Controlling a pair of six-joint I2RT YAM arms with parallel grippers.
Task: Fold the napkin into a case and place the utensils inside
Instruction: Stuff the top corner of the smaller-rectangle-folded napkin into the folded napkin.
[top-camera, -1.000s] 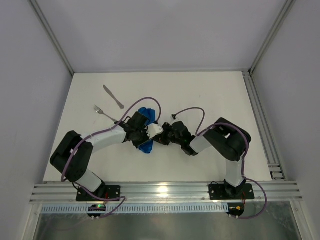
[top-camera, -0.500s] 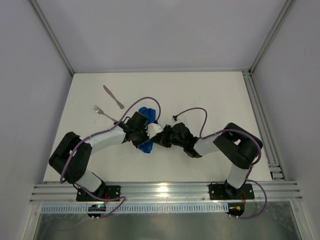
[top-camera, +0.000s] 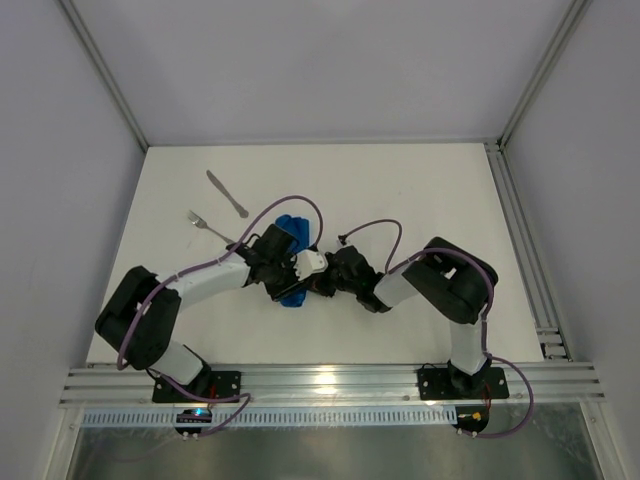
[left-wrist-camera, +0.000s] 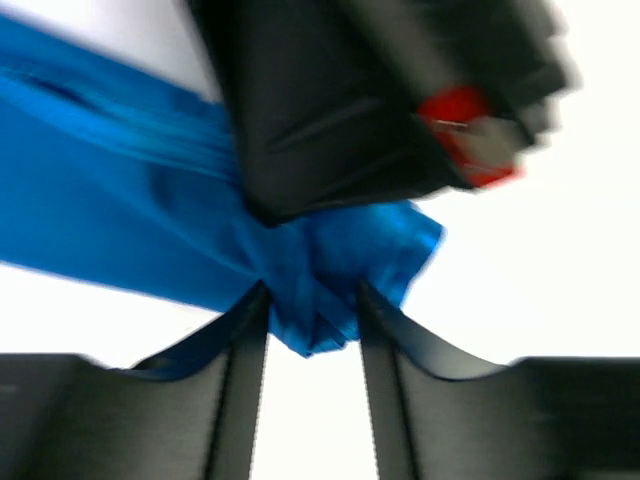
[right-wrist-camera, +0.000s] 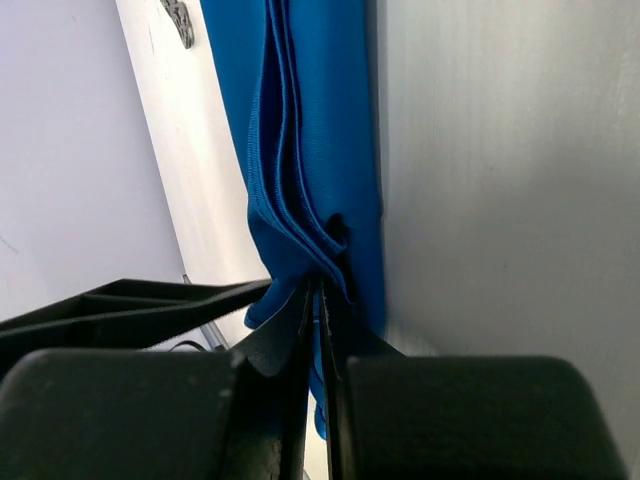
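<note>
The top external camera looked steeply down from above and behind the arm bases, far enough off to take in the whole white table (top-camera: 420, 200), far edge at 12 o'clock. Both wrist cameras sat very close to the blue napkin (top-camera: 291, 297): the left one blurred, the right one sighting along its folded edge toward 12 o'clock. All three views shared that napkin.

Blue napkin (left-wrist-camera: 120, 210) between two black fingers (left-wrist-camera: 240, 380).
It bunches in the left gripper (left-wrist-camera: 313, 300)'s parted gap; a blurry black and red thing (left-wrist-camera: 400, 100) sits above.
</note>
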